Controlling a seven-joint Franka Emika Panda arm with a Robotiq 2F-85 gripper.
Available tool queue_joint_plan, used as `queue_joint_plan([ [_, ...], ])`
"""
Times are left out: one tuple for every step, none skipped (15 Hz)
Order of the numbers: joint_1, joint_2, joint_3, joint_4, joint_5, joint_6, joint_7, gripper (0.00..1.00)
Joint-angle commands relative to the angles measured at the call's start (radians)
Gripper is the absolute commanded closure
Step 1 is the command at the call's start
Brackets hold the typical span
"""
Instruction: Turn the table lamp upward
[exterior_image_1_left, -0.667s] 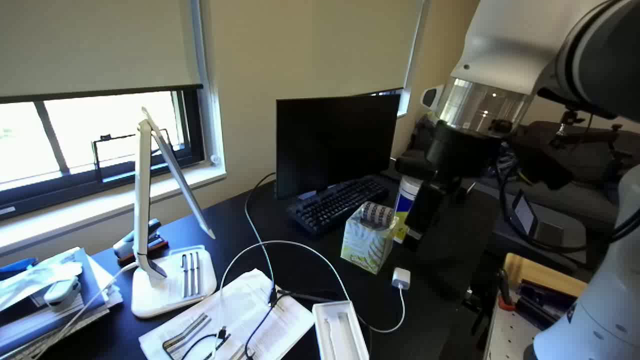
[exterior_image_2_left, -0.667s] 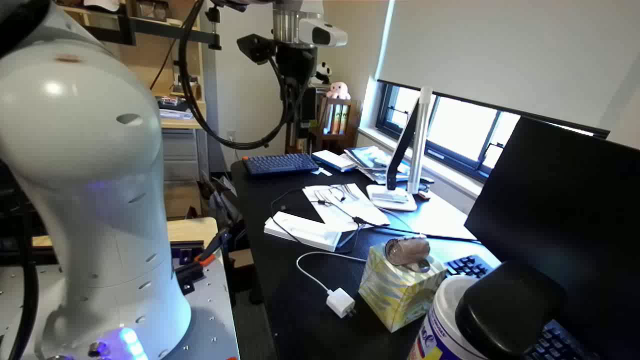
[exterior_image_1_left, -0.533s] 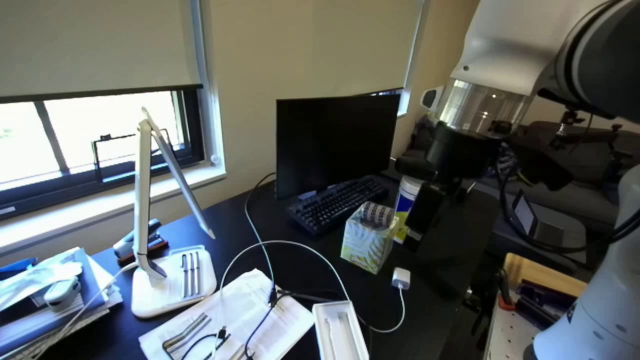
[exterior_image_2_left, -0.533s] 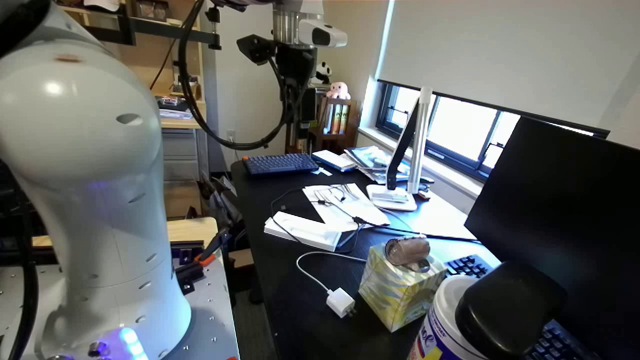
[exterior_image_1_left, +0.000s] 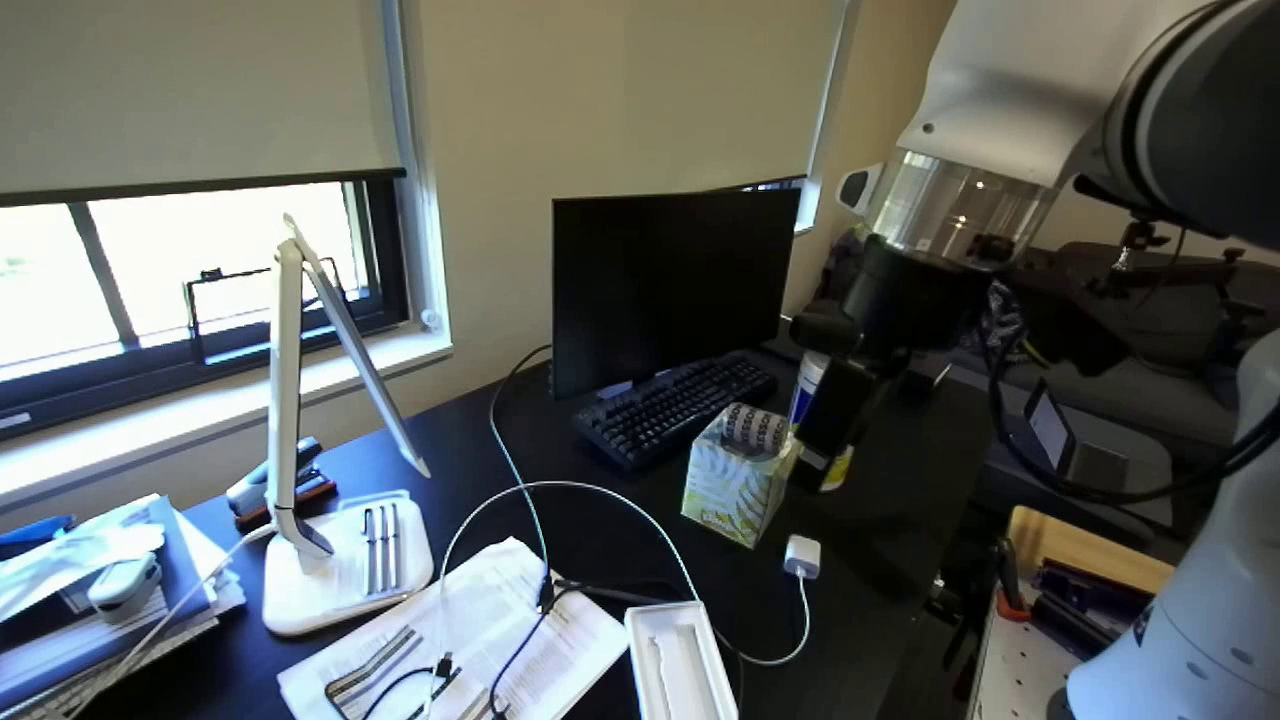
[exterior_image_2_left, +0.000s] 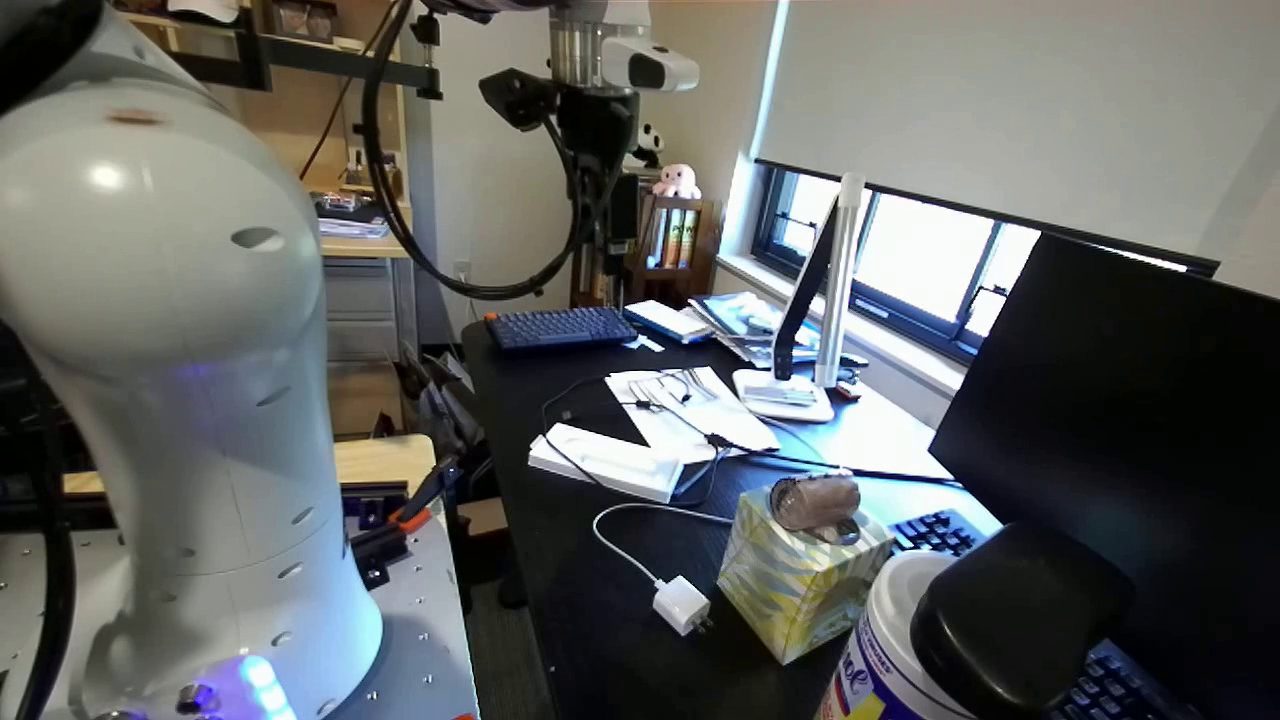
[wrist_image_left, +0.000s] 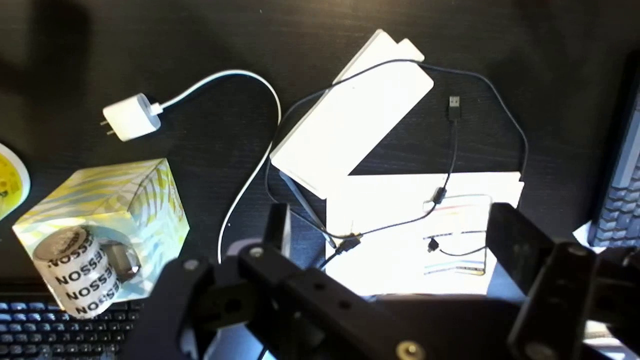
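The table lamp is slim and white-silver. Its post (exterior_image_1_left: 285, 400) stands upright on a flat white base (exterior_image_1_left: 350, 600). Its long bar head (exterior_image_1_left: 370, 375) is folded at the top hinge and slants down, its lower end hanging above the base's side. In an exterior view the lamp (exterior_image_2_left: 838, 300) stands at the desk's window side. My gripper (exterior_image_1_left: 815, 460) points down in the air above the desk, well apart from the lamp; it also shows in an exterior view (exterior_image_2_left: 615, 260). In the wrist view the fingers (wrist_image_left: 390, 225) are wide open with nothing between them. The lamp does not show clearly there.
A tissue box (exterior_image_1_left: 735, 485) with a tape roll on top and a wipes canister (exterior_image_2_left: 890, 640) stand near the gripper. A monitor (exterior_image_1_left: 670, 290) and keyboard (exterior_image_1_left: 680, 400) are behind. Papers (exterior_image_1_left: 540, 600), cables, a white box (exterior_image_1_left: 680, 665) and a charger (exterior_image_1_left: 802, 555) lie on the desk.
My gripper has moved slightly toward the lamp's side, a little left in an exterior view and a little right in an exterior view. The lamp has not moved.
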Motion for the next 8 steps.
queue_joint_plan([
  [-0.052,0.122,0.026,0.033,-0.042,0.206,0.011,0.00],
  [-0.060,0.178,0.024,0.055,-0.060,0.259,-0.004,0.00],
  [-0.076,0.217,0.032,0.069,-0.077,0.306,0.013,0.00],
  [-0.090,0.272,0.036,0.093,-0.102,0.347,0.014,0.00],
  [-0.108,0.313,0.045,0.109,-0.133,0.385,0.021,0.00],
  [-0.136,0.379,0.054,0.138,-0.176,0.432,0.029,0.00],
  [-0.160,0.426,0.062,0.162,-0.218,0.456,0.043,0.00],
  [-0.204,0.479,0.085,0.185,-0.282,0.494,0.084,0.00],
])
